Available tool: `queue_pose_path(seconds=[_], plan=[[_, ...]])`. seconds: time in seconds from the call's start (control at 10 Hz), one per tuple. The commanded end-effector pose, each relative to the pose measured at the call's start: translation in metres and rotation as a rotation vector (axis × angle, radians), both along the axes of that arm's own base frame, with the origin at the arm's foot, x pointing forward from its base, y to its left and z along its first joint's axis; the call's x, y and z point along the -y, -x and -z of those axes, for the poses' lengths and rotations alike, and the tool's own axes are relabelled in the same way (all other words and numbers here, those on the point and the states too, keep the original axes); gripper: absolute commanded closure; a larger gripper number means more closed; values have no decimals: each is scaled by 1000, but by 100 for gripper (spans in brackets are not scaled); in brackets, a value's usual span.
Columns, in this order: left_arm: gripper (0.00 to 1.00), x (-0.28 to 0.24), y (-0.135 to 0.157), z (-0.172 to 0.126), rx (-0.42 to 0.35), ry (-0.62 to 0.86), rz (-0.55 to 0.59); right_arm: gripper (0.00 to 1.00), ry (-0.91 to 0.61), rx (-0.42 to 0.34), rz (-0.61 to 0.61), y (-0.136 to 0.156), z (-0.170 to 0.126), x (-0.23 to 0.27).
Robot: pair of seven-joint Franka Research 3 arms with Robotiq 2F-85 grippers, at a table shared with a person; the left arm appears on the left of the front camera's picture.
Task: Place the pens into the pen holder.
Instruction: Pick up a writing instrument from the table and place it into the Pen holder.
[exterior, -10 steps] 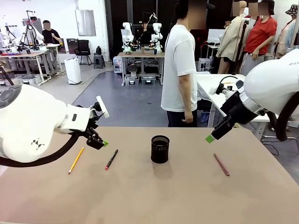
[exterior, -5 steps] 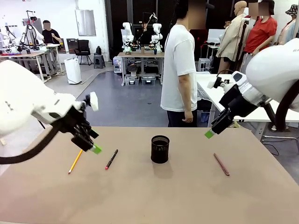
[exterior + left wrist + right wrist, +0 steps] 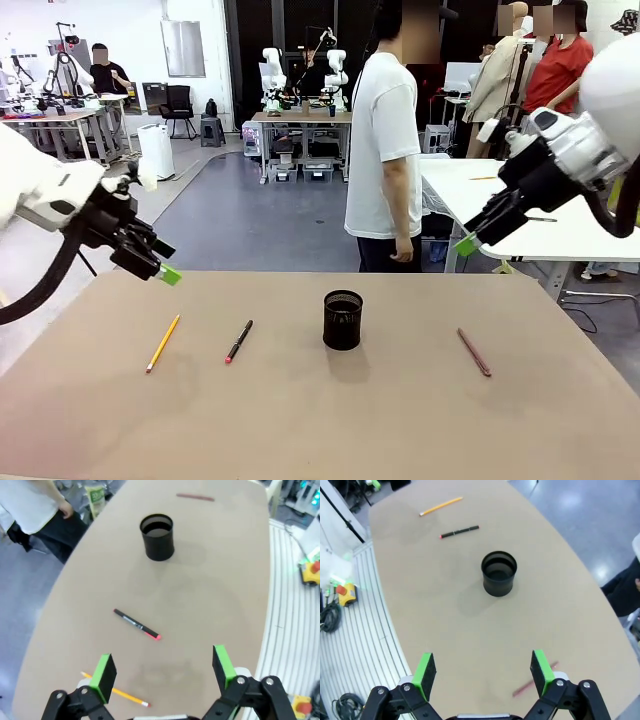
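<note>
The black mesh pen holder (image 3: 342, 320) stands upright mid-table, also seen at pen holder (image 3: 157, 536) and pen holder (image 3: 499, 573). Three pens lie flat on the tabletop: a yellow pencil (image 3: 163, 343) at the left, a black pen with a red end (image 3: 238, 341) beside it, and a reddish-brown pen (image 3: 474, 352) at the right. My left gripper (image 3: 165, 272) hangs open, high above the table's far left corner, holding nothing. My right gripper (image 3: 467, 243) is open and raised above the far right edge. Below the open left gripper (image 3: 162, 674) lie the black pen (image 3: 136, 624) and pencil (image 3: 119, 693).
A person in a white T-shirt (image 3: 385, 150) stands at the far side of the brown table (image 3: 320, 420), side-on, hands down. A white table (image 3: 520, 200) stands beyond the right corner. Table edges show in both wrist views.
Both arms have risen and drawn back from the table: the left gripper went up and to the left, the right gripper almost straight up. Pens and holder have not moved.
</note>
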State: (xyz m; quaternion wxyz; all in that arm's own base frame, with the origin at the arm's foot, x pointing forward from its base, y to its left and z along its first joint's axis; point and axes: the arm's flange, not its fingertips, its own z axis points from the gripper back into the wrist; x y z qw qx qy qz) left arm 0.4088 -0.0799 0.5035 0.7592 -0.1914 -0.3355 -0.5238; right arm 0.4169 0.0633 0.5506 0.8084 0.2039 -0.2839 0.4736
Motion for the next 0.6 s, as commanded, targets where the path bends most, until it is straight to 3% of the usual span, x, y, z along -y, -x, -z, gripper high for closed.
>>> queue_pose_path(seconds=[0.0, 0.5], plan=[[0, -13, -2, -2, 25, 47, -13, 0, -24, 20, -37, -5, -4, 20], [0, -36, -8, -2, 46, 86, -49, 0, -64, 55, -27, -9, -3, 58]])
